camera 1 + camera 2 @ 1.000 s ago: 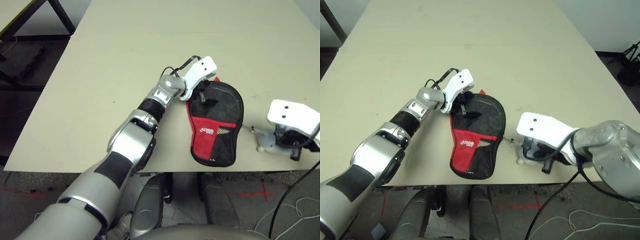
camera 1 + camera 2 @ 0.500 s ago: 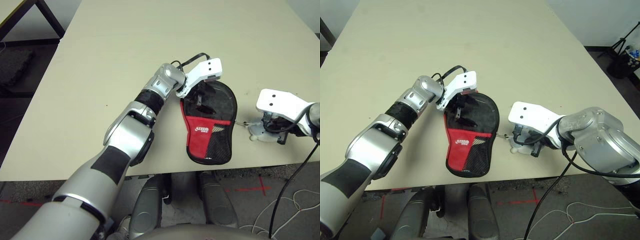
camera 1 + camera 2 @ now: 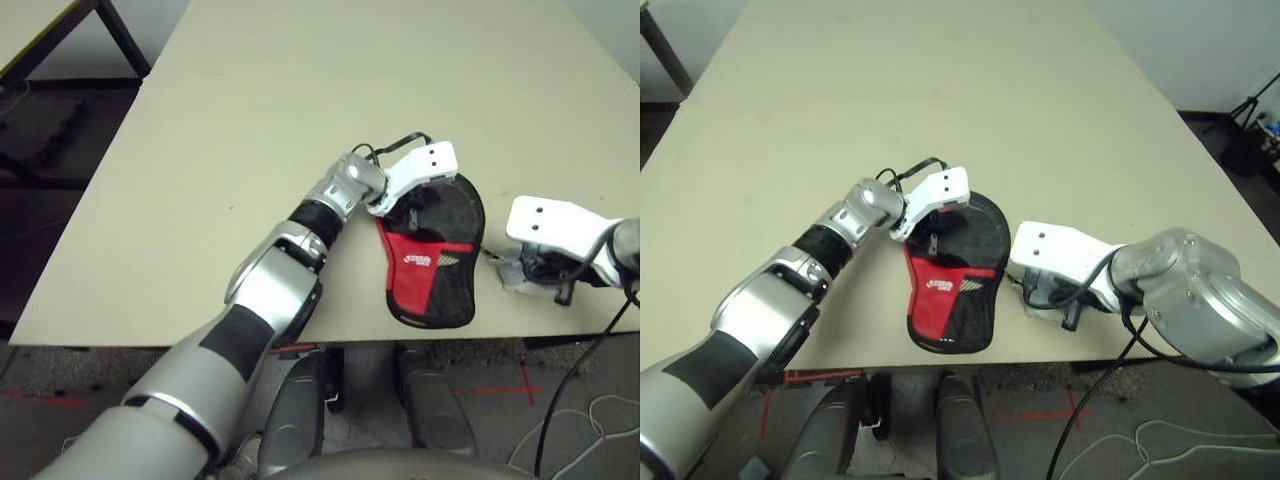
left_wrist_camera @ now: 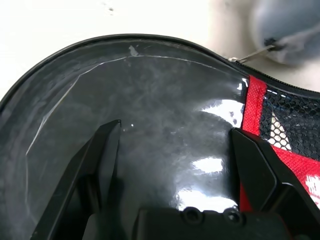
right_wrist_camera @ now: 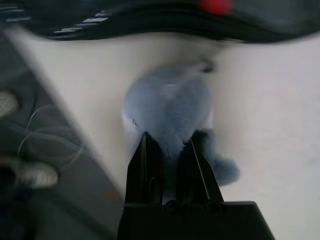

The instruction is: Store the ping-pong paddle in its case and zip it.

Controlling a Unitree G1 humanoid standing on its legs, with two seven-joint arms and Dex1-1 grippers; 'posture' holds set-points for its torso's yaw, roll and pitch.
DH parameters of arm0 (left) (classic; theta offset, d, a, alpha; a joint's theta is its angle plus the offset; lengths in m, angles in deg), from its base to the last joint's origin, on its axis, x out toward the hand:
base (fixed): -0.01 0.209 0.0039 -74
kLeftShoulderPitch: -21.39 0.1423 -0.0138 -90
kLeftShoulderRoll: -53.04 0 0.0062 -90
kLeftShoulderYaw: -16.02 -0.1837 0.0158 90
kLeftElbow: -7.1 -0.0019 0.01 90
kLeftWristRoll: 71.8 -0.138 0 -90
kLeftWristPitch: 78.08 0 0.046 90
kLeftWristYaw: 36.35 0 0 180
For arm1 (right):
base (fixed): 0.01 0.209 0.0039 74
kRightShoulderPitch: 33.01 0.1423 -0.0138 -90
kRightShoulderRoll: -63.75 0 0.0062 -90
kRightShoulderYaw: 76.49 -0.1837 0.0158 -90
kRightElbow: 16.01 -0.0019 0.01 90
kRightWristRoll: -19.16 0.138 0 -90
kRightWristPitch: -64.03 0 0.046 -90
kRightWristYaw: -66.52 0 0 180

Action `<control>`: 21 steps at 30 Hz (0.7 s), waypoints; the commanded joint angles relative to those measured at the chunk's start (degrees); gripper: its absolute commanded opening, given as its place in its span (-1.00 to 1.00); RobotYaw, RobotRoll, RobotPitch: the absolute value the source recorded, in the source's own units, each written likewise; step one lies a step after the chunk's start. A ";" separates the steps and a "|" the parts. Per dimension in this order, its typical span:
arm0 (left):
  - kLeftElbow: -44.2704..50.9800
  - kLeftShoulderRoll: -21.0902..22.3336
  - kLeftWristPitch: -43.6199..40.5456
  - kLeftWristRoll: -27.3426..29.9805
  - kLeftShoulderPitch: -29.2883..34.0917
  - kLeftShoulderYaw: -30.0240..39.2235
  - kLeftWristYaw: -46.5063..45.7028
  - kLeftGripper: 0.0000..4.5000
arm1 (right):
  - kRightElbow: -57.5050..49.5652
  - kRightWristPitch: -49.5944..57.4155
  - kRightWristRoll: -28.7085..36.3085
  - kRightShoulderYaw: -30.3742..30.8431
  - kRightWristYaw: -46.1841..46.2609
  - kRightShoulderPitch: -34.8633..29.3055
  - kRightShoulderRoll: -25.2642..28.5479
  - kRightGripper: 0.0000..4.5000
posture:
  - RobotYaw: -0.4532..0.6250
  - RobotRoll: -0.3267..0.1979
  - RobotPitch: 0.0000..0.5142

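Note:
The case (image 3: 432,262), black with a red panel and a mesh patch, lies flat near the table's front edge. My left gripper (image 3: 418,204) stands open over its round clear plastic side (image 4: 165,95), with both fingertips close over the plastic. Only a dark face shows under the plastic, so the ping-pong paddle is hidden. Right of the case, my right gripper (image 5: 167,142) is shut on a grey-white fluffy wad (image 5: 167,102). This wad (image 3: 514,276) hangs from a small metal zipper pull (image 4: 250,54) at the case's rim.
The table's front edge (image 3: 150,335) runs just below the case's narrow end. A black cable (image 3: 575,380) hangs from my right arm past that edge. A second table with black legs (image 3: 110,35) stands at the far left.
The camera view has barely shifted. My right gripper, still shut on the wad, has come closer to the case's right rim. The left gripper stays open over the clear side.

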 commanded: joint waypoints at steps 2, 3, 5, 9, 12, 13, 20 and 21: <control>-5.90 0.38 -2.53 -4.56 1.88 -2.79 -3.30 1.00 | -9.02 1.93 6.87 -1.76 -3.29 -6.18 3.00 -0.94 | -0.56 0.25 0.03; -6.00 0.35 -2.32 -4.62 1.79 -2.83 -3.29 1.00 | -10.67 1.98 7.90 -2.49 -3.46 -8.19 4.06 -0.94 | -0.57 0.25 0.03; -6.13 0.34 -2.12 -4.65 1.72 -2.84 -3.23 1.00 | -12.31 1.90 9.23 -4.01 -3.21 -10.87 5.25 -0.94 | -0.57 0.25 0.04; -6.18 0.20 -1.94 -4.85 1.87 -3.09 -3.11 1.00 | -13.92 1.49 11.37 -6.70 -2.84 -14.95 6.71 -0.94 | -0.58 0.25 0.04; -6.18 0.12 -1.83 -4.89 1.89 -3.12 -3.20 1.00 | -13.42 1.40 12.55 -8.22 -1.99 -15.79 6.41 -0.94 | -0.58 0.25 0.04; -6.20 0.12 -1.84 -4.90 1.87 -3.11 -3.26 1.00 | -12.95 0.73 12.36 -8.31 -1.76 -16.00 6.89 -0.94 | -0.58 0.25 0.04; -6.15 0.78 -1.12 -5.02 2.03 -2.87 -4.33 1.00 | -11.48 -0.27 14.03 -9.84 -1.41 -17.05 7.26 -0.94 | -0.56 0.25 0.03; -5.98 0.92 -0.84 -4.73 1.98 -2.53 -4.51 1.00 | -10.51 -0.08 14.37 -10.29 -1.21 -16.34 6.58 -0.94 | -0.56 0.25 0.03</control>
